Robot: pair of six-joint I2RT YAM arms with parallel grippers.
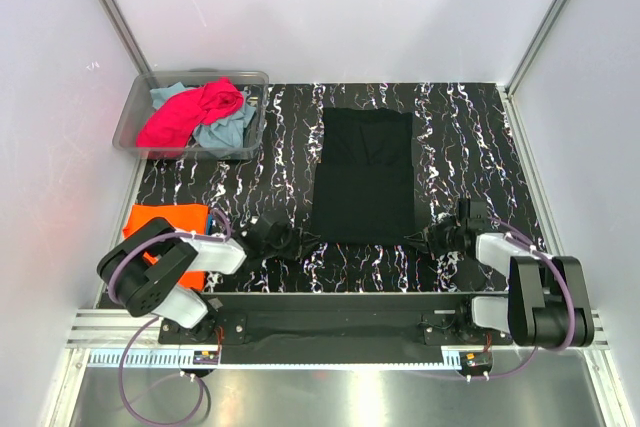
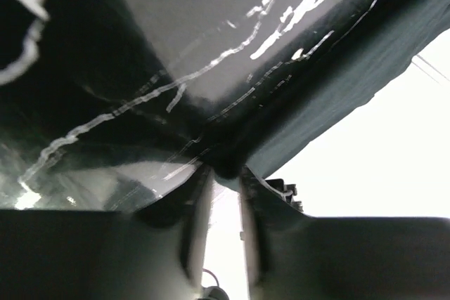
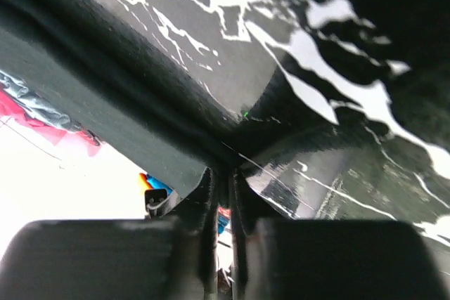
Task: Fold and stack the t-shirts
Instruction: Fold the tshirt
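Standing by the table (image 1: 270, 162), I judged the job to be somewhere short of halfway. The orange t-shirt (image 1: 165, 219) lay folded in a neat flat square at the near left, just beside the left arm, and looked finished. It was the only piece in what would be the stack.

The black t-shirt (image 1: 365, 172) lay spread in the middle of the table as a long, narrow rectangle, its sides apparently turned in, so its fold seemed part done. The left gripper (image 1: 300, 239) sat at its near left corner and the right gripper (image 1: 416, 237) at its near right corner. In the left wrist view the fingers (image 2: 197, 223) were drawn in to a narrow slit, with a bunched corner of black cloth caught at their tips. On the right the fingers (image 3: 207, 201) were almost together, and the hem of the same shirt ran into them. Both looked like pinches on the cloth, not bare closing.

Lengthwise folding of the black shirt was left to do, I reckoned, and then setting it with the orange one. The pink t-shirt (image 1: 195, 112) and the teal t-shirt (image 1: 235, 132) lay crumpled together in the clear bin (image 1: 130, 122) at the far left, untouched, so two shirts had not been begun.
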